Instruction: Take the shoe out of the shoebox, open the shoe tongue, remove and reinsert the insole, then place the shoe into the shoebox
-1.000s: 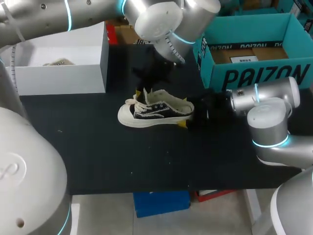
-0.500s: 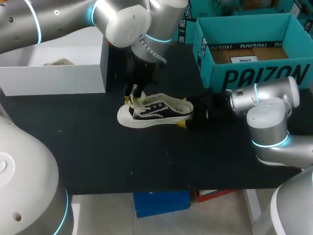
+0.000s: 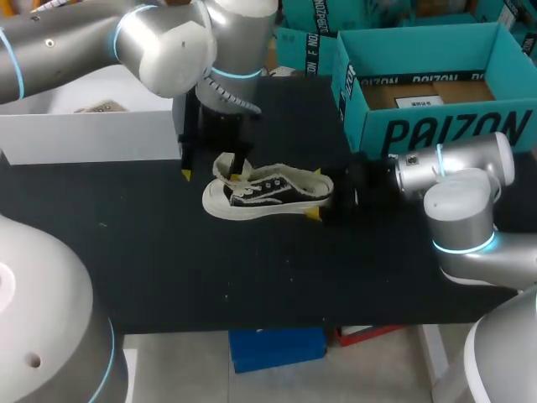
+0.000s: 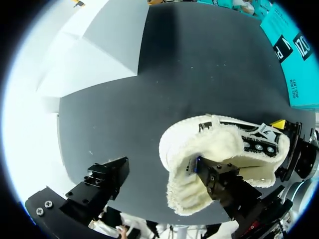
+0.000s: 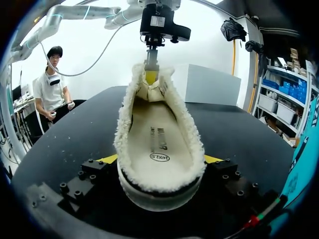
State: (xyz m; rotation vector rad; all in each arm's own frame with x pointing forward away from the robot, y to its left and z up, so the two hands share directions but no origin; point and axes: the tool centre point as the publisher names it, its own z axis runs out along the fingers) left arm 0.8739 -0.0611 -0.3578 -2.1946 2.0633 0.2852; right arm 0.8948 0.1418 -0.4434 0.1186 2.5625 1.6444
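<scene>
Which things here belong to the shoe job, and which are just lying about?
Job: shoe, insole, white box (likely the shoebox), left end effector (open), right end effector (gripping the shoe).
Lying about: teal box.

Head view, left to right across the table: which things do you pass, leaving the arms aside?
white box → shoe → teal box

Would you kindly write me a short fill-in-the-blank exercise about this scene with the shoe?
The shoe lies on the ___ table.
The right gripper clamps the shoe's ___.
The insole lies ___ the shoe.
The left gripper is ___, one finger in the shoe.
Missing: black; heel; inside; open.
</scene>
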